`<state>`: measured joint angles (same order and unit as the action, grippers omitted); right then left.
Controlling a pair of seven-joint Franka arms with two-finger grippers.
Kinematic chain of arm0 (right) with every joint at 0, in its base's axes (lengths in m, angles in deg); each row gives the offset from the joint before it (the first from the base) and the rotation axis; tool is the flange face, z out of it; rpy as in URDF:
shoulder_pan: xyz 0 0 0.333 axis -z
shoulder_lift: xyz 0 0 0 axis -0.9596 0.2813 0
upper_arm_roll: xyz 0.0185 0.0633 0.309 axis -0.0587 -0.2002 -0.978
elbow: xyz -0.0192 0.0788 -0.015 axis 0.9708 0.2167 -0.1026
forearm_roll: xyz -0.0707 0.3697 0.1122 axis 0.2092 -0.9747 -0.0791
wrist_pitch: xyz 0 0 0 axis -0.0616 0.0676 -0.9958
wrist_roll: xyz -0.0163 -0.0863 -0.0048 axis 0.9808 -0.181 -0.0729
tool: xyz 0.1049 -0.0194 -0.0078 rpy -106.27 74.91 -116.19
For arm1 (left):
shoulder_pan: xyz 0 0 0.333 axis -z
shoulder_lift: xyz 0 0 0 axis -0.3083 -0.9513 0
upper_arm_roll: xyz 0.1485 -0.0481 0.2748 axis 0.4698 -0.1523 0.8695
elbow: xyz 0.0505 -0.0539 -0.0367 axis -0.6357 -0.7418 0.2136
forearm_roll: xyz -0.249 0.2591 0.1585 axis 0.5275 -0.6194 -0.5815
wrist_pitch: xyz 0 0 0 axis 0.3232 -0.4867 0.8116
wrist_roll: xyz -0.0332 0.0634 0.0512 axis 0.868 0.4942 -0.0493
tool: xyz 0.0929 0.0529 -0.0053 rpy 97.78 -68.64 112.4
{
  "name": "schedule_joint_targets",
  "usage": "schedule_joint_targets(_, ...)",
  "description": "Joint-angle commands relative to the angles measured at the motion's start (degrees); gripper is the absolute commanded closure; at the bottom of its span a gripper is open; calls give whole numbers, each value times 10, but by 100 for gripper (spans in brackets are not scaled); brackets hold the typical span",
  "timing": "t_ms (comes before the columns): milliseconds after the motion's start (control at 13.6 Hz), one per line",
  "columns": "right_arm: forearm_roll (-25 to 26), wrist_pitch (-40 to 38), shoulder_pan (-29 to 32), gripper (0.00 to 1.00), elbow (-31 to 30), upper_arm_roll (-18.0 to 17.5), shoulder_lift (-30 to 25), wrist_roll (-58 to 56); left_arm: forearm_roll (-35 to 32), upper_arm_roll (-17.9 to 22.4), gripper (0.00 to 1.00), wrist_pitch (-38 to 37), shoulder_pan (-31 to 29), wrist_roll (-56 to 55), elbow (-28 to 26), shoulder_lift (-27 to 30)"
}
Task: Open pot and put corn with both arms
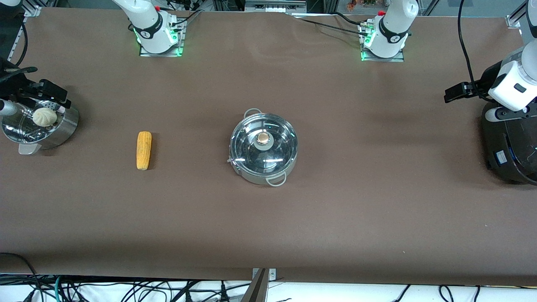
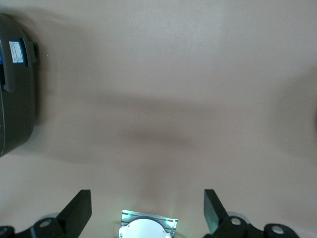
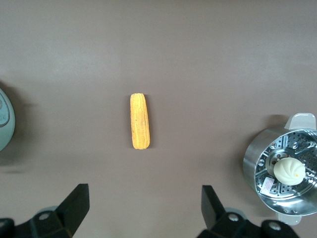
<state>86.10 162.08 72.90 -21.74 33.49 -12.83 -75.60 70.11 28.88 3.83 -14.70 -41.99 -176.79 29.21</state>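
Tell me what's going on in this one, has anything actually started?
Nothing is being handled yet. The pot sits mid-table with its glass lid on, and the corn lies on the table between it and the steamer pot holding a bun. The right gripper hangs open above the table, looking down on the corn and steamer; the left gripper hangs open over bare table beside the black cooker. Neither touches anything.

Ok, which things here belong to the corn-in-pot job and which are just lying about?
For the job:
pot, lid on
corn
left gripper, open
right gripper, open

Lying about:
steamer pot with bun
black cooker
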Motion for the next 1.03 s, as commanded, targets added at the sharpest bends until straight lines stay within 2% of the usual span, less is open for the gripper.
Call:
schedule_joint_targets(0, 7, -13, 0, 0, 14, -2, 4, -2, -2, -17, 0, 8, -6, -1, -14, 14)
schedule_joint_targets(220, 8, -21, -2, 0, 13, -5, 4, 0, -2, -36, 0, 8, -5, -25, -6, 10)
schedule_joint_targets(440, 8, -23, -3, 0, 14, -6, 4, 2, 21, -96, 0, 9, 3, -140, 22, -12)
schedule_joint_targets(587, 8, -24, -6, 0, 11, -9, 4, 2, 24, -148, 0, 9, 18, -244, 61, -50)
schedule_joint_targets(733, 8, -29, -6, 0, 8, -10, 6, 3, 32, -191, 0, 16, 42, -304, 87, -96)
schedule_joint_targets(807, 8, -31, -6, 0, 3, -10, 13, 4, 32, -197, 0, 38, 71, -329, 108, -121)
schedule_joint_targets(953, 7, -31, -10, 0, 3, -12, 70, -1, 32, -198, 0, 72, 130, -420, 147, -174)
